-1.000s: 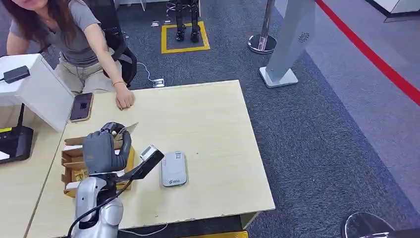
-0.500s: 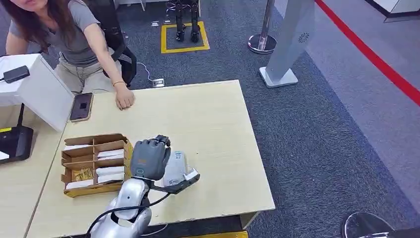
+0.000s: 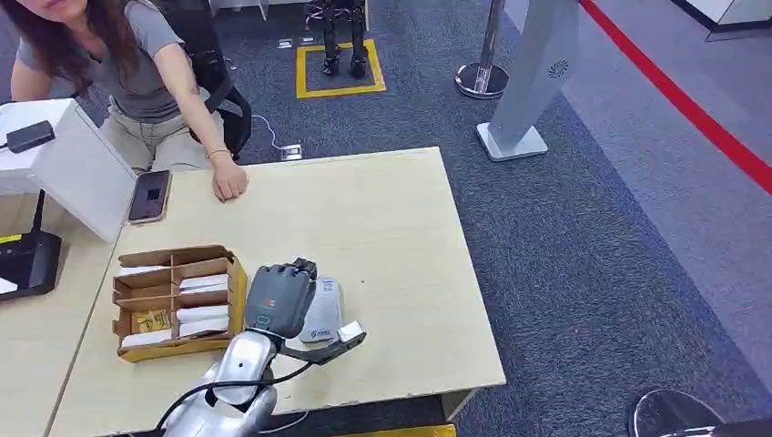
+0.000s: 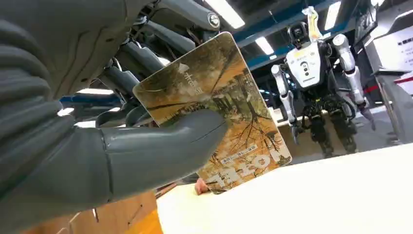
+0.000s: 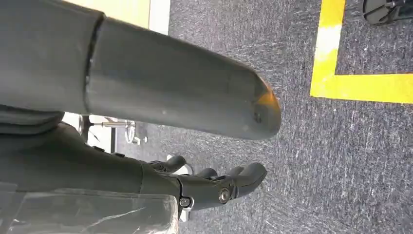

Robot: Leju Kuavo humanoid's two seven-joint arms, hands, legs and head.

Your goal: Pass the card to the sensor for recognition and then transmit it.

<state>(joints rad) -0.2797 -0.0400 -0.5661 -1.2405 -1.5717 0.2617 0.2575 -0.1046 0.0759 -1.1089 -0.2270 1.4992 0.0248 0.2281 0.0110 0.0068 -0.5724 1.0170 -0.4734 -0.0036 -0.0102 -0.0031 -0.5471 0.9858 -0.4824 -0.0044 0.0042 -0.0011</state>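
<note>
My left hand (image 3: 280, 299) hovers low over the left part of the grey-white card sensor (image 3: 326, 309), which lies on the wooden table (image 3: 391, 237). In the left wrist view the hand (image 4: 73, 122) pinches a card (image 4: 229, 102) printed with an autumn tree scene, the thumb (image 4: 160, 146) pressed on its face and the darker fingers behind it. The card tilts down toward the tabletop. My right hand (image 5: 112, 165) hangs over the dark carpet, thumb and fingers apart, holding nothing.
A cardboard tray (image 3: 235, 273) with several cards in compartments sits left of the sensor. A person sits at the far left with a hand (image 3: 228, 182) resting on the table beside a phone (image 3: 149, 196). A white box (image 3: 64, 164) and a black stand (image 3: 27, 264) occupy the left side.
My left hand carried the card from above the cardboard tray rightward to over the sensor, lowering as it went. The person's hand stayed put.
</note>
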